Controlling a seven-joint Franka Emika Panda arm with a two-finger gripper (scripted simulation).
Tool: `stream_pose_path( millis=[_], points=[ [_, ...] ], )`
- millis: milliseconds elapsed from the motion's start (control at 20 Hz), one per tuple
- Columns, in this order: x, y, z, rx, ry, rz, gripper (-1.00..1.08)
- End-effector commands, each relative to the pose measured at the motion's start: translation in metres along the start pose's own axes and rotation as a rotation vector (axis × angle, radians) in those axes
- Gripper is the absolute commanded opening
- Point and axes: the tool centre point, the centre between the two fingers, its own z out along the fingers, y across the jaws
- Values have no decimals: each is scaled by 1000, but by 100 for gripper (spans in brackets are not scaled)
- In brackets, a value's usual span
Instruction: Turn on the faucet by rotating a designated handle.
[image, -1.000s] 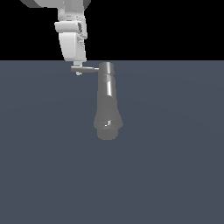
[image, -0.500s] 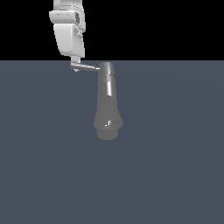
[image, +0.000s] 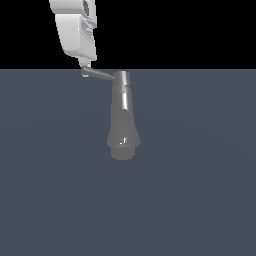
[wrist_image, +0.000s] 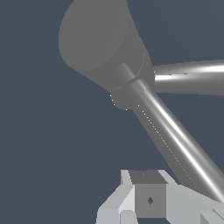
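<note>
- While gripper (image: 86, 70) meets handle (image: 102, 75) tip, rotation step looks underway.
- Handle juts toward 10 o'clock from faucet (image: 122, 117) cap.
- Jaws: cannot tell whether apart or together.
- Next: push the tip further round.

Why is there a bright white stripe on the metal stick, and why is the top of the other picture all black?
Wrist view: the stripe is glare on the thin glossy grey metal handle. Exterior view: black is just empty background; the glossy grey metal faucet column shows softer shine and no clear shadow.
</note>
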Motion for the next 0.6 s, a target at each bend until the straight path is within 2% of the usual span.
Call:
stream_pose_path(
  millis=[0,550],
  points=[
    [4,3,0,-2,0,3,-100],
    [31,35,-11,-8,0,-3,-100]
  ],
)
